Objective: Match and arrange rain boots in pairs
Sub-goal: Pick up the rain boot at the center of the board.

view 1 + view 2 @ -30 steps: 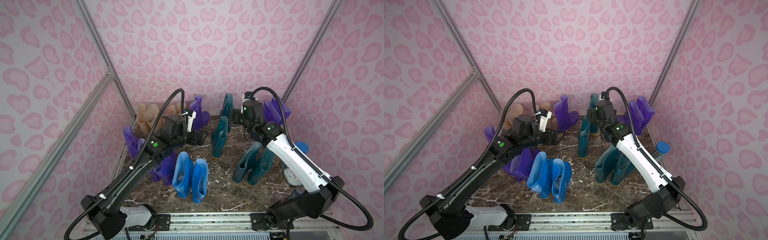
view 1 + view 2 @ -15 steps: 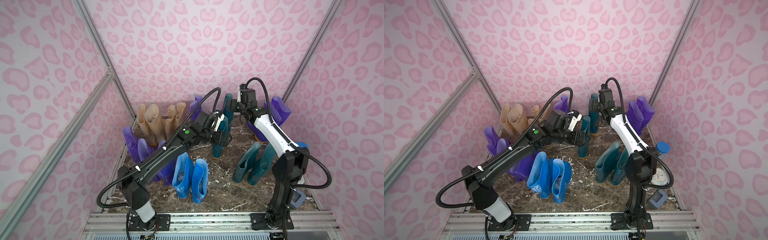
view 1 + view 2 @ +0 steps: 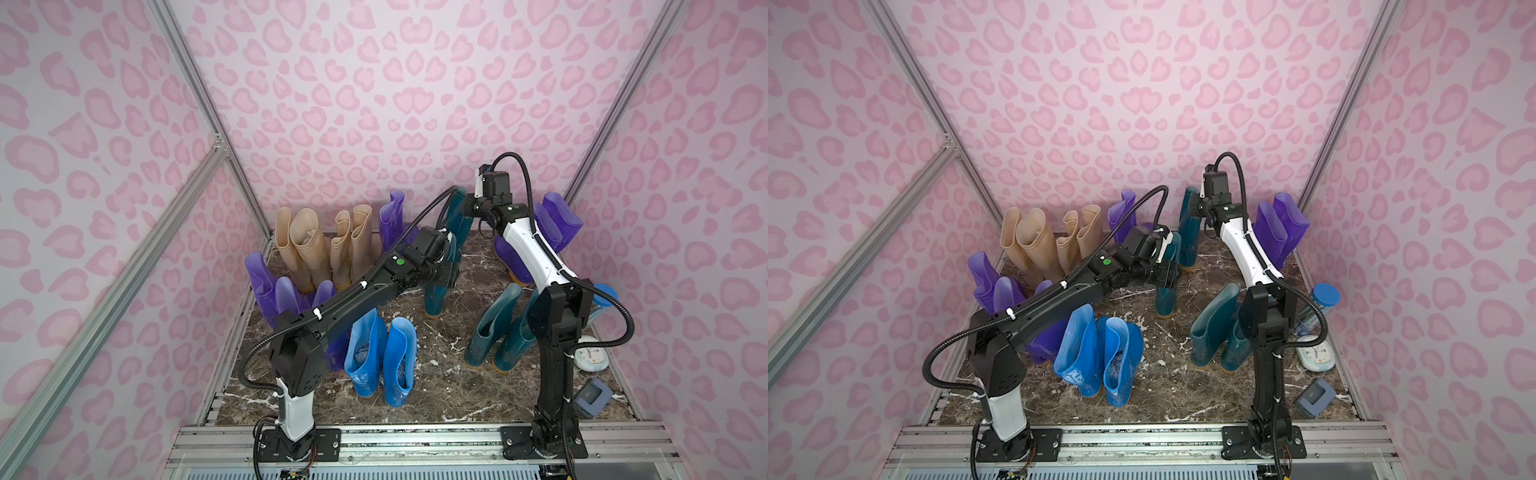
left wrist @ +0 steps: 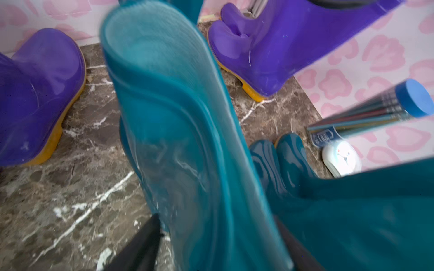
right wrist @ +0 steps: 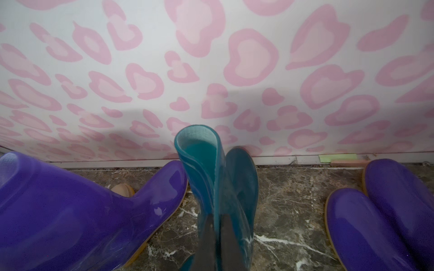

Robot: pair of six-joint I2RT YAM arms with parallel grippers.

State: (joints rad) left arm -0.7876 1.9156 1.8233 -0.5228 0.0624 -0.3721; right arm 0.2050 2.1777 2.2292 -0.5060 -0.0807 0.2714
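Though blur smears the wrist view, left pincer (image 4: 217, 221) straddles the middle teal boot (image 4: 176, 117), just 12 o'clock of worktop (image 3: 440, 382) centre. Fingers lie against both shaft sides; firm clamp cannot be told. Right pincer (image 5: 218, 217) is closed, pinching the shaft wall of the upright rear teal boot (image 5: 202, 164) at the 12 o'clock edge.

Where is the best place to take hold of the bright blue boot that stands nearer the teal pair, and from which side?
Probably pinch the top rim of the bright blue boot from above, on the wall away from its mate: it stands upright, mouth open upward.
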